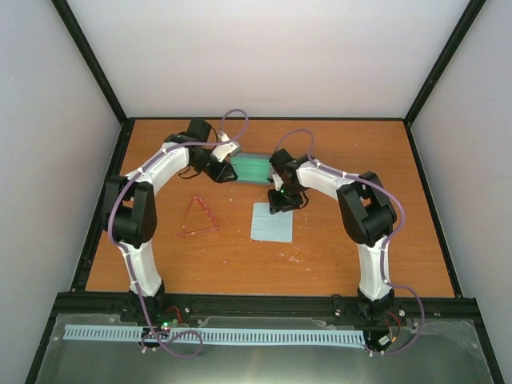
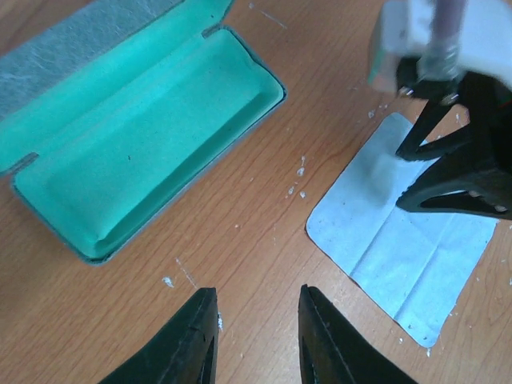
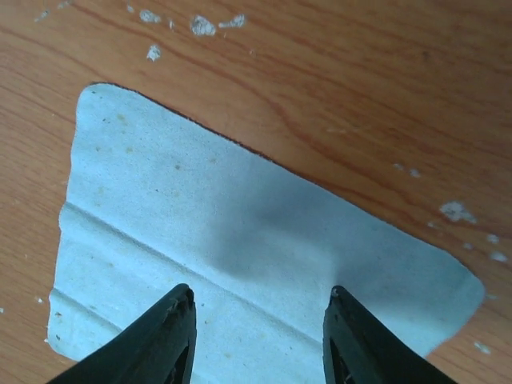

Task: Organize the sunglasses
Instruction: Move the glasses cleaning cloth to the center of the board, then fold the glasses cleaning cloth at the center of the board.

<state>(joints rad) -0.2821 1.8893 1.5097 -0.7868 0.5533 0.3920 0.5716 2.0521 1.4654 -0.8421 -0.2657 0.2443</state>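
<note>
The red-pink wire sunglasses (image 1: 197,218) lie on the table left of centre, seen only in the top view. The open grey-blue case (image 1: 253,168) with green lining (image 2: 144,136) sits empty at the back centre. The light-blue cloth (image 1: 272,222) lies flat in front of it. My left gripper (image 1: 218,171) hovers just left of the case, open and empty over bare wood (image 2: 258,298). My right gripper (image 1: 282,202) is open and empty over the cloth's far edge (image 3: 260,298). The cloth (image 3: 240,232) lies under its fingers.
The wooden table (image 1: 336,256) is bounded by a black frame and white walls. My right gripper's black fingers (image 2: 456,172) show over the cloth (image 2: 400,248) in the left wrist view. White flecks dot the wood.
</note>
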